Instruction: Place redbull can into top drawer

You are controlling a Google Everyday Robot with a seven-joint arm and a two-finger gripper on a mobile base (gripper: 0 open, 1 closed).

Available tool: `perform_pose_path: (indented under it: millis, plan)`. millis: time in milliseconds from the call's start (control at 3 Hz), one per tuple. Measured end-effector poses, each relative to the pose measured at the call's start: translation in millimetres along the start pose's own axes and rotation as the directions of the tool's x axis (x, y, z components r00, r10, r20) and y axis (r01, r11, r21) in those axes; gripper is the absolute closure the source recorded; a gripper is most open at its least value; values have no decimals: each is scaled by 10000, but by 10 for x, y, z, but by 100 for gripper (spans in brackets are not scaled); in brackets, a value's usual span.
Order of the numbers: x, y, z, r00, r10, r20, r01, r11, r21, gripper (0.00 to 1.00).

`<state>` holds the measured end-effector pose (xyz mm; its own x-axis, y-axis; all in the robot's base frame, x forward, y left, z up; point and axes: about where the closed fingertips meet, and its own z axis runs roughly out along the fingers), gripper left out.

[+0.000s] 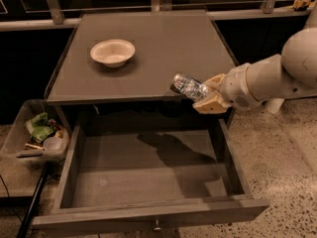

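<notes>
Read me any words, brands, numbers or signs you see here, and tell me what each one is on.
None is legible.
The redbull can, held by the gripper above the open top drawer: markings too blurred to read.
The packets in the bin left of it: too small to read.

Grey-brown table point(168, 43) with off-white bowl point(113, 52); claw point(204, 92) beside its front-right edge

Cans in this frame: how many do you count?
1. The small shiny silver metallic can is held in the tan two-finger end effector, off the tabletop's front right edge, above the open grey-brown wooden drawer. The cluttered bin at left may hide others.
</notes>
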<state>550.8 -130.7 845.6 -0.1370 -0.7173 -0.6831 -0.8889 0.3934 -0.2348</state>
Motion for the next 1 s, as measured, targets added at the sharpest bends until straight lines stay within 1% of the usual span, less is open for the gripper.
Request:
perform_pose_path:
  millis: [333, 667, 1000]
  plan:
    - [26, 292, -91, 10000, -70, 4, 70, 9996, 260, 100]
    - [121, 575, 72, 9998, 161, -138, -158, 9995, 268, 100]
    - [325, 794, 419, 9971, 621, -436, -613, 9979, 200, 100]
